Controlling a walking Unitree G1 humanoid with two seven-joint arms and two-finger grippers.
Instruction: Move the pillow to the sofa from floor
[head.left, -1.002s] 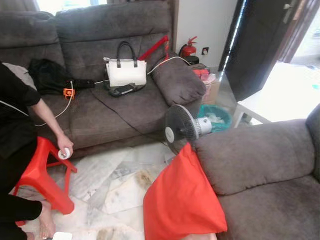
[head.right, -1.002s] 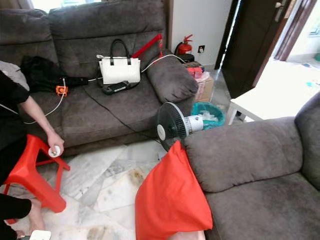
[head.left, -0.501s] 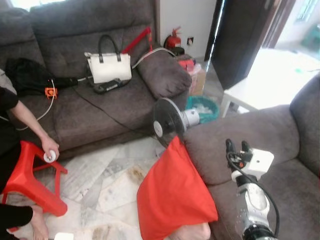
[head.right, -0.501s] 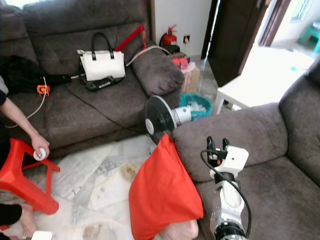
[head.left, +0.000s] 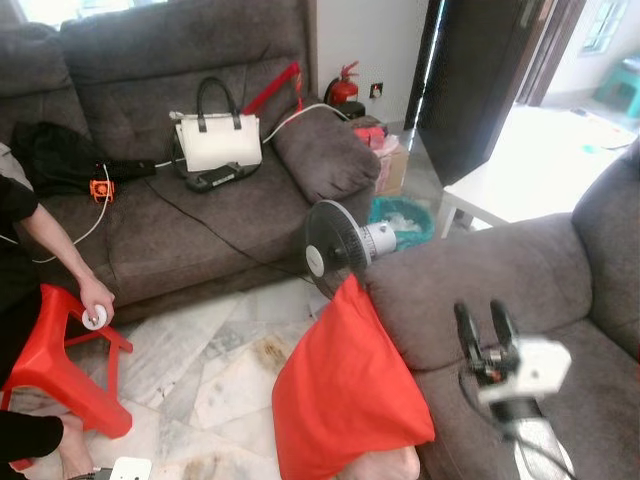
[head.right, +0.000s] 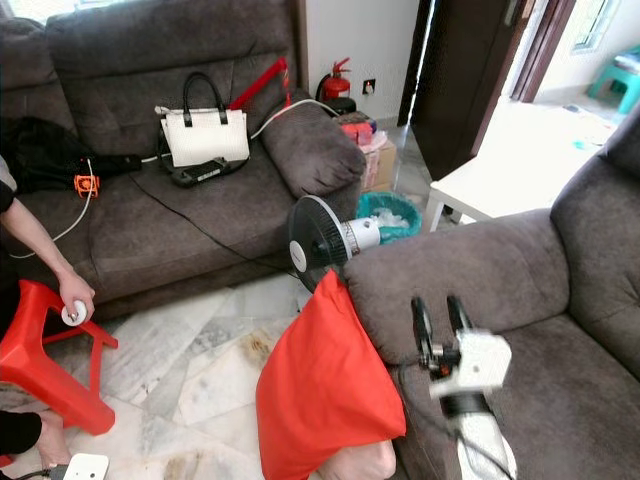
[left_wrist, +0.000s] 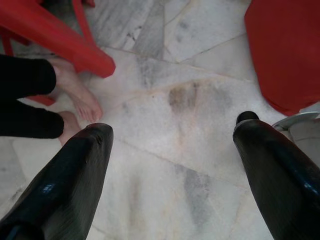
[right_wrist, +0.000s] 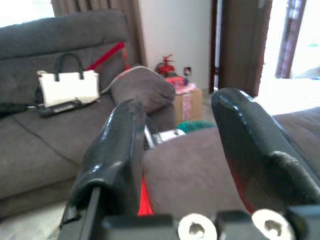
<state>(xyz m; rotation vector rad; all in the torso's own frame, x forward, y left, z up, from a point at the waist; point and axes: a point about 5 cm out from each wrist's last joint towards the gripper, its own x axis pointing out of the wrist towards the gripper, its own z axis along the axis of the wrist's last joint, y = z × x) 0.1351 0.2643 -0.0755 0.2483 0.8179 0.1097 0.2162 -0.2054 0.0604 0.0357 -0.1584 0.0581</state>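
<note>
Fan (head.left: 335, 252) and sofa arm (head.left: 470, 285) crowd the pillow (head.left: 347, 385).

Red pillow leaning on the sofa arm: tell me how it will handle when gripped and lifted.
The red pillow looks plump and soft, so it will probably squash and sag around a pinch. For its bulk it is likely light. Its smooth cover may slip between the open right gripper's narrow fingers, so a deep bite seems wiser.

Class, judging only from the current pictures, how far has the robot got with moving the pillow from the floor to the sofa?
Done: nothing yet; the red pillow stands on the floor, leaning against the sofa.
In hand: the right gripper is raised beside it, open and empty.
Left: grasp the pillow, lift it, set it on the sofa.
</note>
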